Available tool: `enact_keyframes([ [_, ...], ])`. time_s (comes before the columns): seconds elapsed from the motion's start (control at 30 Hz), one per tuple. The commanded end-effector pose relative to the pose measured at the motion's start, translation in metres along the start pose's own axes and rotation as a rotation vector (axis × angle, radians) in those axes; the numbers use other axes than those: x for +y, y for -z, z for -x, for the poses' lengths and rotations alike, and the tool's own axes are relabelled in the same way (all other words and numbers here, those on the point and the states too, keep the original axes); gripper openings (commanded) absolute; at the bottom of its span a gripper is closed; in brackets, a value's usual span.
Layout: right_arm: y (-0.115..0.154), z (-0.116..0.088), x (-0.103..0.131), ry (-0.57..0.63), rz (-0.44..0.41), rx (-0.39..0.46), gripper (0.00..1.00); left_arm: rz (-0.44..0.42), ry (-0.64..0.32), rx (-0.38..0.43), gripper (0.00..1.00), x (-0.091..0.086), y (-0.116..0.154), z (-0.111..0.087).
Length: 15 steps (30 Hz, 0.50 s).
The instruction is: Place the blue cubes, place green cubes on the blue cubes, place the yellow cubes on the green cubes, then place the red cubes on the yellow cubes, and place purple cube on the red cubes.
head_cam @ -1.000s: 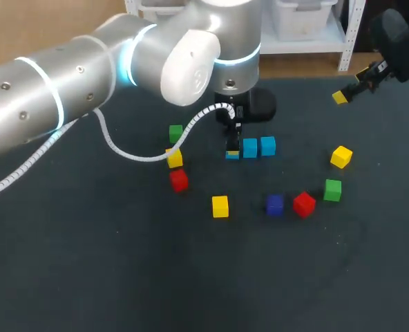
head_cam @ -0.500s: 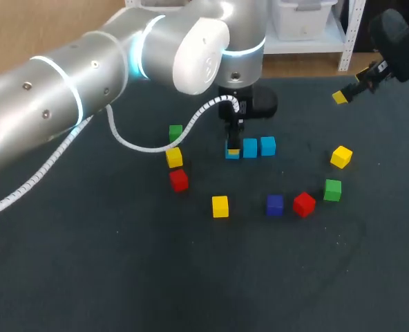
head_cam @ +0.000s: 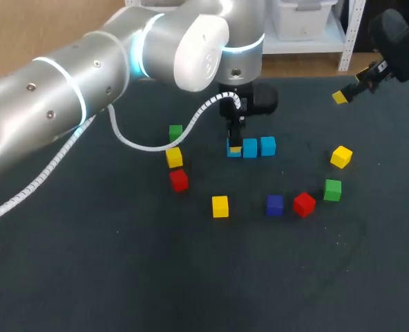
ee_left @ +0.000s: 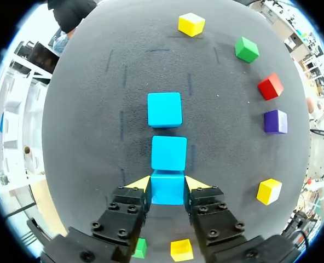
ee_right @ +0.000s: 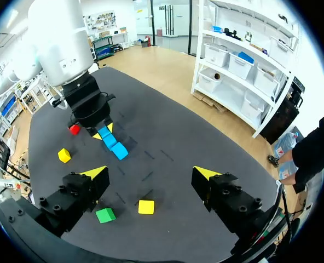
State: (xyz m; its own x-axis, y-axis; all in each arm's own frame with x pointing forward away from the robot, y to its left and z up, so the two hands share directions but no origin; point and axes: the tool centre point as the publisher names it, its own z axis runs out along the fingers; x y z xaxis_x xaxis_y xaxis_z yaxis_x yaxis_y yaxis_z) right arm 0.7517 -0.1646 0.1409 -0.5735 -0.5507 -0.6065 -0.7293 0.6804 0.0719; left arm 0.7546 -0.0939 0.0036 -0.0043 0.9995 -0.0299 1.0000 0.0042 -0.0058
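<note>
My left gripper [head_cam: 235, 146] is shut on a light blue cube [ee_left: 167, 187], with a yellow tip against each of its sides. That cube stands in line with two more blue cubes: one [ee_left: 168, 153] just ahead of it, almost touching, and another [ee_left: 164, 109] a small gap further on. In the head view the row [head_cam: 258, 146] lies at the middle of the dark table [head_cam: 121, 277]. My right gripper [ee_right: 151, 175] is open and holds nothing, raised over the far right corner [head_cam: 340, 97].
Loose cubes lie around the row. Green [head_cam: 175, 131], yellow [head_cam: 174, 157] and red [head_cam: 179, 180] are to its left. Yellow [head_cam: 220, 206], purple [head_cam: 274, 204] and red [head_cam: 304, 204] are in front. Green [head_cam: 333, 189] and yellow [head_cam: 340, 156] are to the right.
My left arm has shifted a little, bringing the held blue cube slightly closer to the other two. The right arm has kept still.
</note>
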Motion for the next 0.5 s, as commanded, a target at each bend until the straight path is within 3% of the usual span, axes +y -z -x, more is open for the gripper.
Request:
enact_keyframes([
  [0.03,-0.0001,-0.0005,0.0001,0.001,0.000,-0.002,1.00,-0.002,0.001,0.005,0.00,0.0016,0.0004,0.0002],
  [0.5,-0.0001,-0.0005,0.0001,0.001,0.000,-0.002,1.00,-0.019,0.019,0.001,0.00,-0.0015,-0.0023,-0.0044],
])
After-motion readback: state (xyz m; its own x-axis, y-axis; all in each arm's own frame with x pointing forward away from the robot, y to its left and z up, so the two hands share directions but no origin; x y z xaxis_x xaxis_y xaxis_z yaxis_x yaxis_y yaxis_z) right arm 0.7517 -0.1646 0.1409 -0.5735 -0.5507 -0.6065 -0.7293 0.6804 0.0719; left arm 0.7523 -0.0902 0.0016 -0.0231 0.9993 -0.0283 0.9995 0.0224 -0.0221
